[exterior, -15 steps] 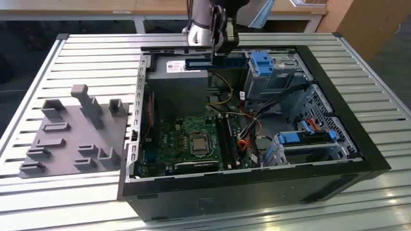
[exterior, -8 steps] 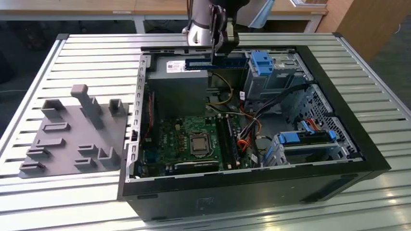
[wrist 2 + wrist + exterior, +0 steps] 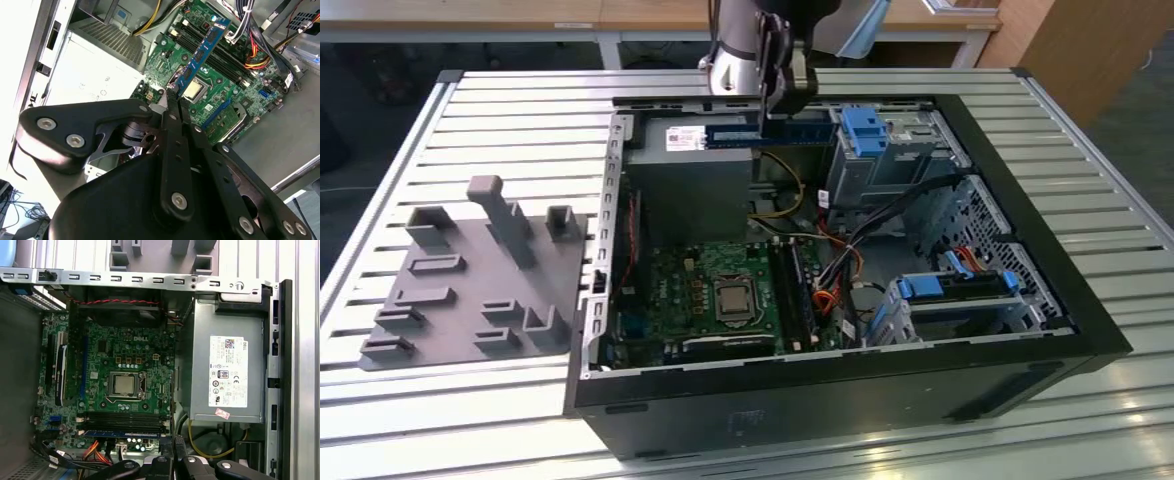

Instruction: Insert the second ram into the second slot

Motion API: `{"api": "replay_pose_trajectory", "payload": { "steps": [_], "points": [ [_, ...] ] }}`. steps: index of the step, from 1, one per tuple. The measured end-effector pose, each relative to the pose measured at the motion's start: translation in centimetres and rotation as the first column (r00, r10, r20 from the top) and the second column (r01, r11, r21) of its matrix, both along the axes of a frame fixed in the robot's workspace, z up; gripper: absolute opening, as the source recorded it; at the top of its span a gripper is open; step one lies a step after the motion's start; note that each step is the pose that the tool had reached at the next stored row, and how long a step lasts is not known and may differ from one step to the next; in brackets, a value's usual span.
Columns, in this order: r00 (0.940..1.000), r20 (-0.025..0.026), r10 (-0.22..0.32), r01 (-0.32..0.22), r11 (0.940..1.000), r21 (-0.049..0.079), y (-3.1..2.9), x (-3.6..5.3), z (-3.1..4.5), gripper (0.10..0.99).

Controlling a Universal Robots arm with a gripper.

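Observation:
The second ram [image 3: 736, 133], a thin blue strip with dark chips, hangs level over the power supply [image 3: 687, 180] at the far side of the open computer case [image 3: 1067, 300]. My gripper [image 3: 775, 112] is shut on it near its middle. In the second wrist view the ram [image 3: 202, 52] sticks out from my gripper [image 3: 172, 94], well above the motherboard [image 3: 225, 85]. In the first wrist view the ram [image 3: 120, 433] lies across the picture near the dark memory slots [image 3: 122, 418]. Those slots [image 3: 790, 290] sit right of the processor socket [image 3: 732, 298], far below the ram.
Yellow, red and black cables [image 3: 834, 270] run beside the slots. Blue drive-bay clips [image 3: 865, 128] stand at the case's far right. A grey fixture block [image 3: 474, 270] with upright pegs sits on the slatted table at the exterior view's left.

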State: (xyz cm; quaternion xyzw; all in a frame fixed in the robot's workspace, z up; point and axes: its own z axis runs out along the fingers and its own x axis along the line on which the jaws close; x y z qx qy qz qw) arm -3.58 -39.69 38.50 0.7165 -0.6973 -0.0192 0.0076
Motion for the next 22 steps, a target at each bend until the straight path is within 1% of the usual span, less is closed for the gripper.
{"api": "replay_pose_trajectory", "payload": {
  "steps": [14, 16, 22],
  "points": [
    [1.0000, 0.0000, 0.000, 0.000, 1.0000, 0.000, -0.47, 0.00, 0.00, 0.133],
    [1.0000, 0.0000, 0.000, 0.000, 1.0000, -0.001, -0.98, 0.00, 0.00, 0.133],
    [1.0000, 0.0000, 0.000, 0.000, 1.0000, -0.001, -1.08, 0.00, 0.00, 0.133]
  ]
}}
